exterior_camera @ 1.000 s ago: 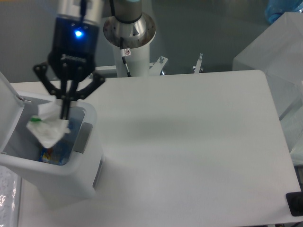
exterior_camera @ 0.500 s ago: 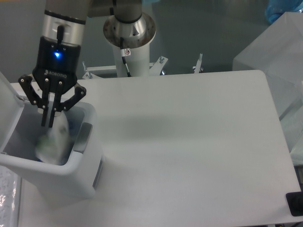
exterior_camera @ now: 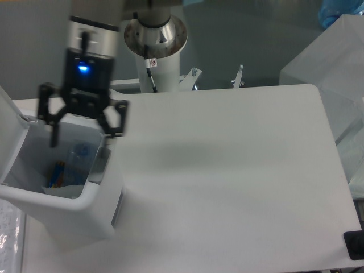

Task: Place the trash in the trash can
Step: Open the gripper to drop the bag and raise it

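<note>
Once let go by the claw, lies now low inside the bin as a pale heap against the front wall: the small crumpled translucent-white wrapper [exterior_camera: 67, 190], too soft in outline here to show its green spot. Was pinched between the fingertips above the opening a second ago, and half a second ago hung as a blur just under them. Counts, to my judgement, as delivered. Shares the space with the clear crushed plastic bottle with bluish label [exterior_camera: 79, 154], glinting a little higher and to the right, close under the grey latch [exterior_camera: 98, 165] on the rim. Shares it also with a flat blue-and-yellow packet [exterior_camera: 54, 174] standing on edge towards the left. Sits in all this within the white rectangular plastic bin [exterior_camera: 74, 222] at the table's left end, with the hinged white lid [exterior_camera: 8, 136] thrown up and back on the far left. Directly above the opening, the black two-finger gripper [exterior_camera: 85, 122]: fingers spread wide apart, far wider than half a second ago, gripping nothing, with a blue light glowing on the body above. Beyond, only the white table [exterior_camera: 227, 170] and the arm's grey round base [exterior_camera: 154, 34] behind it. Leaves, as far as can be judged with both pieces inside, little more than drawing the arm away.
</note>
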